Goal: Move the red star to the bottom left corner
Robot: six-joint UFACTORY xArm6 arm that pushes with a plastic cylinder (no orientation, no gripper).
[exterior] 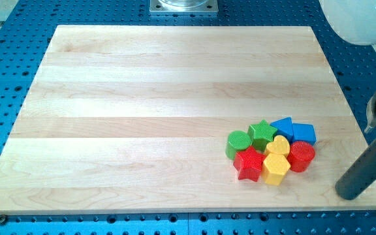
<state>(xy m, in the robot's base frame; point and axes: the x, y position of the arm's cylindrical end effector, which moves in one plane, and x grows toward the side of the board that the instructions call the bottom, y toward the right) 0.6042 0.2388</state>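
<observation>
Approach step, by the look of things: my tip (348,192) stands near the counter's (142,98) bottom right edge, well apart from the cluster and touching no block. No hand on this rig, only the dark rod, so nothing to spread or pinch.

Red star (248,164) sits at the cluster's lower left, in the counter's lower right part, far from the bottom left corner. Touches the green cylinder (238,143) above and the yellow hexagon (275,170) on the view's right. Behind those: green star (262,134), yellow heart (278,145), red cylinder (301,156), two blue blocks (294,130).

Next, probably: bring my tip round to the star's right side, between it and the hexagon or from just above, then push toward the view's left and slightly down. Tight gap there; likely drags neighbours along.
</observation>
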